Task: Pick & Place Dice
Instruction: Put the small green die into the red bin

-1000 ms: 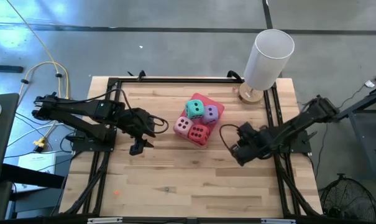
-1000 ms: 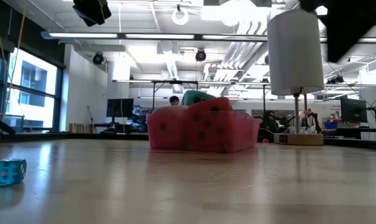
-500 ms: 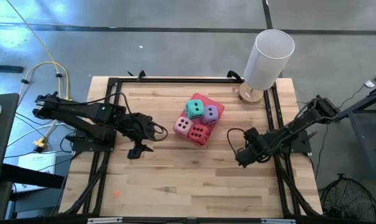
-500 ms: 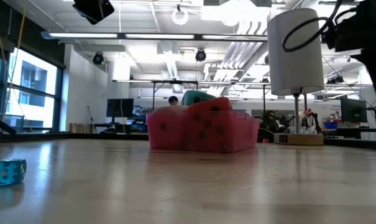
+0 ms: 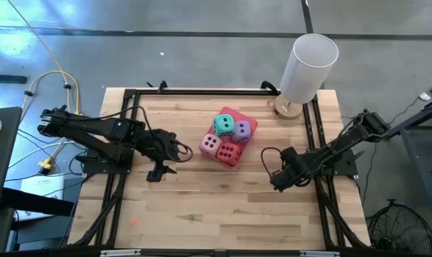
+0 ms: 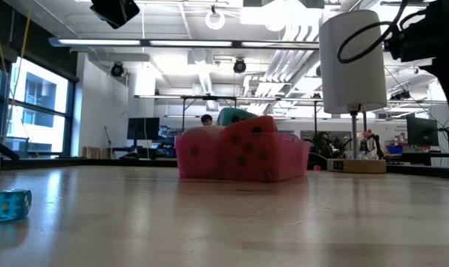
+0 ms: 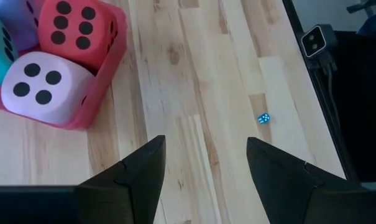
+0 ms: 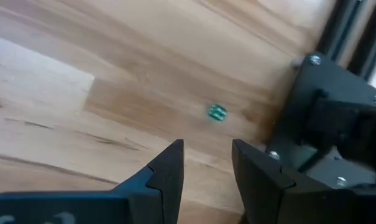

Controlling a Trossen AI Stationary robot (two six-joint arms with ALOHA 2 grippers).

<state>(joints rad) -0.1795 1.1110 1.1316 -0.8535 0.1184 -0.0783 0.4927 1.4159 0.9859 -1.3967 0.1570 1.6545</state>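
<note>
Left gripper (image 5: 161, 163) hovers beside dice (image 5: 226, 139), fingers parted.

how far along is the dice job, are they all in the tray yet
Not yet: the pale pink die, red die, purple die and teal die all sit in the pink tray. In hand: nothing; the left gripper and right gripper are open, empty, either side of the tray. Left: the tiny blue die and tiny green die lying loose on the table.
</note>
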